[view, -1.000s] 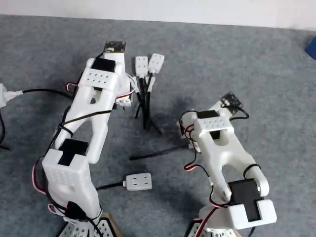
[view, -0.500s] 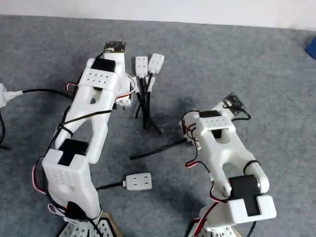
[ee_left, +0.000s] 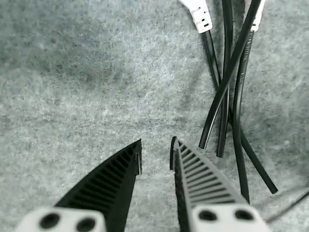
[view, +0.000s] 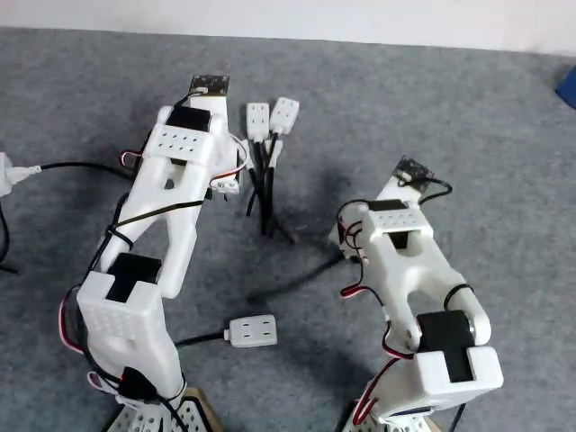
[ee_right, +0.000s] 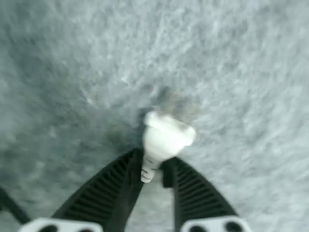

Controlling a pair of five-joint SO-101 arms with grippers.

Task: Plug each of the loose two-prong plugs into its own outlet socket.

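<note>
**Held fast: plug (ee_right: 166, 135) in right gripper (ee_right: 153, 164), left gripper (ee_left: 155, 150) empty**

The right gripper pinches the white two-prong plug at its cord end, and the head juts past the tips. The left gripper stands slightly apart, holding nothing. Black cords (ee_left: 227, 96) lie just beside one finger. Two outlet sockets (view: 258, 117) sit near the left arm (view: 171, 207).

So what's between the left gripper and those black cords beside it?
Just bare grey carpet: in the left wrist view, nothing lies between the open left gripper and the black cords.
</note>
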